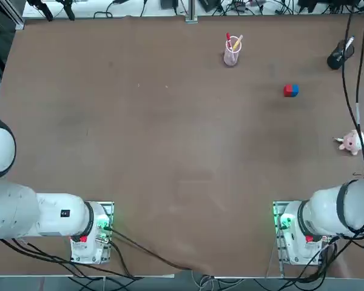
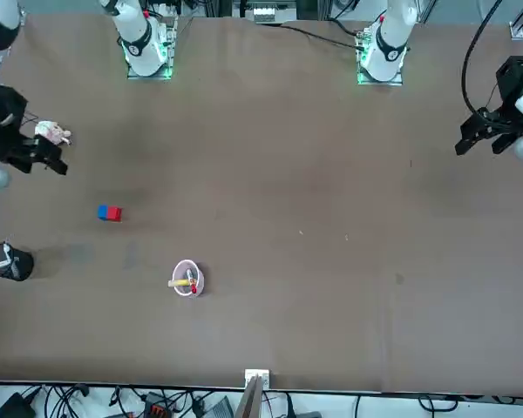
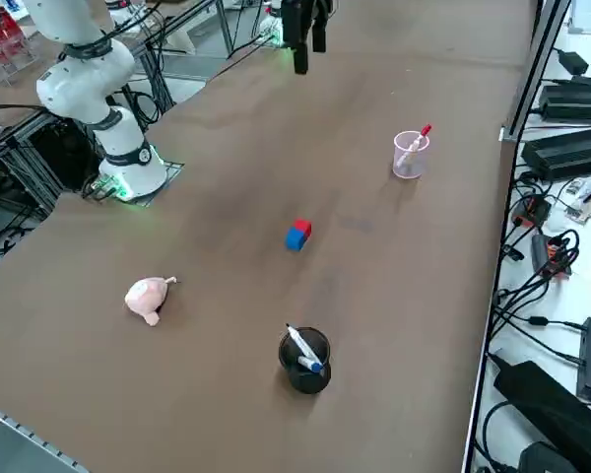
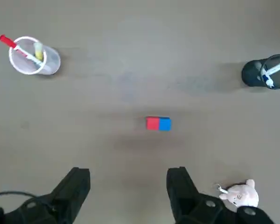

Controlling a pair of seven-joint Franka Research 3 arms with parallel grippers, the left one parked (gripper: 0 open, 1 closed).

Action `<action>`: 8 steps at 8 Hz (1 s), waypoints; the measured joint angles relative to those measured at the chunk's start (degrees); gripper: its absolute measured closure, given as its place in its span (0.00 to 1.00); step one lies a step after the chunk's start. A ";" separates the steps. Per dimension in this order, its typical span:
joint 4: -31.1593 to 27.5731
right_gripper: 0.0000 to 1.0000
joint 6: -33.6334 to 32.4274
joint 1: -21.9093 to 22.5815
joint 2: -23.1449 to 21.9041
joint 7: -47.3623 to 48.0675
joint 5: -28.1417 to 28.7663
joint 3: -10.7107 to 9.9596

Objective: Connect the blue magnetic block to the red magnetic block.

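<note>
The brown table point(image 1: 170, 151) fills most of the top view. Above it, at the left edge of the front view, the right gripper point(image 4: 129, 173) is released and empty, its two fingers spread wide. The dark pen cup point(image 3: 305, 379) stands at lower centre of the right side view; the pink cup point(image 3: 409, 158) is at upper right there, and the pig plush point(image 3: 148, 297) lies left of centre. Smallest are the red magnetic block point(image 1: 287, 90) and the blue magnetic block point(image 1: 295, 90), side by side in the upper right of the top view, faces touching; they seem joined flush, though the seam is too small to judge fully.

The connecting looks done, so the step in hand is likely to finish clear of the pair. Done well, that means keeping the fingers spread, lifting straight up before moving sideways, and leaving the pair unbrushed. Should a gap show, a light push on the blue block's outer face, square to the seam, would suit.

Counted: one red block, one blue block, two cups, one plush.
</note>
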 joint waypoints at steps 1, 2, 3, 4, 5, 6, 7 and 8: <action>-2.07 0.00 0.45 3.74 -1.96 -0.08 0.65 -4.12; -5.23 0.00 1.86 6.55 -4.51 -0.44 1.28 -7.38; -8.20 0.00 3.01 8.98 -6.89 -0.57 1.37 -9.91; -10.18 0.00 3.41 11.60 -8.76 -1.32 1.37 -12.72; -11.09 0.00 3.46 13.30 -9.86 -2.61 1.37 -14.66; -11.40 0.00 3.53 13.83 -10.36 -3.14 1.38 -15.27; -11.41 0.00 3.76 13.95 -10.41 -3.20 1.40 -15.27; -11.40 0.00 4.06 14.02 -10.41 -3.20 1.52 -15.20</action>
